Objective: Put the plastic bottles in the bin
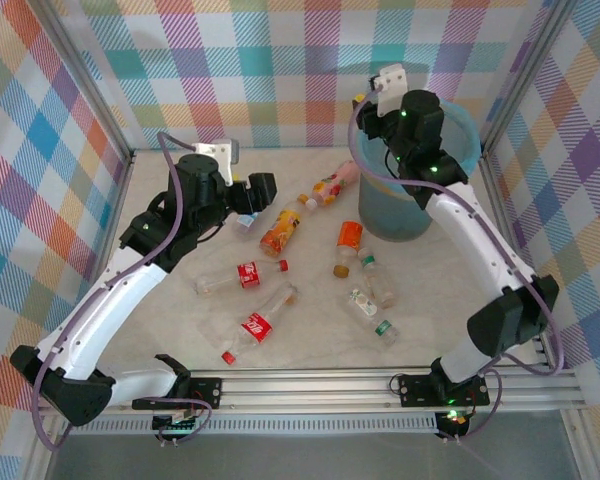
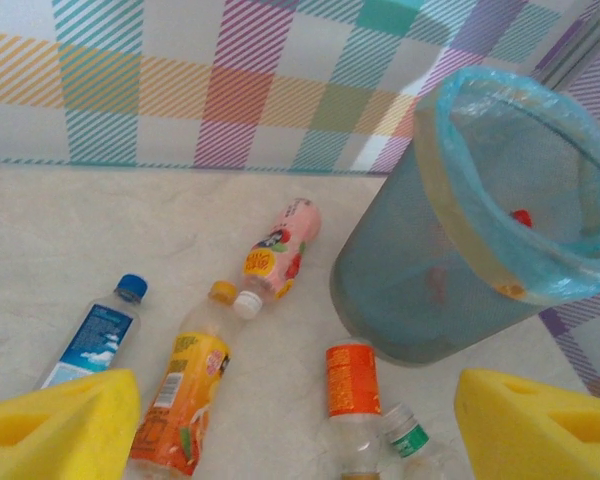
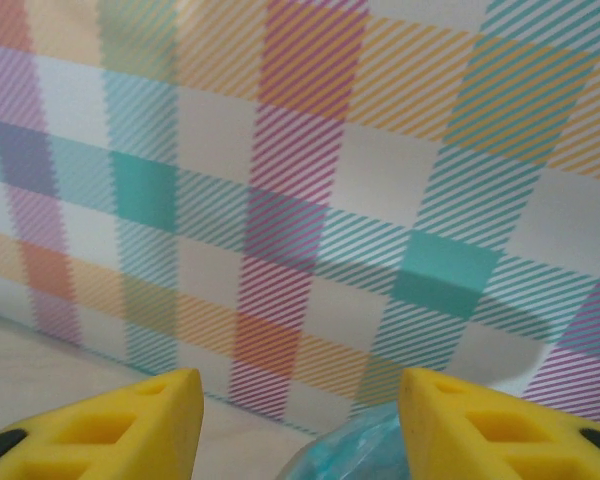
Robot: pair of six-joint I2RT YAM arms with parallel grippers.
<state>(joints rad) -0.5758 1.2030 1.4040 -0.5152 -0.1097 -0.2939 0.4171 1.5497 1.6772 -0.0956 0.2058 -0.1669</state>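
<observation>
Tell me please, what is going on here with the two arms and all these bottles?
Two robot arms are clearing plastic bottles off the table into the bin. The right pincer hangs open and empty above the bin. The left pincer, also open, hovers over the blue-labelled bottle and an orange bottle, holding nothing. Several bottles lie on the table, and something red shows inside the bin.

surface: pale table [image 1: 310, 345] | lying scattered: plastic bottles [image 1: 280, 232] | upright, far right: bin [image 1: 395, 215]
</observation>
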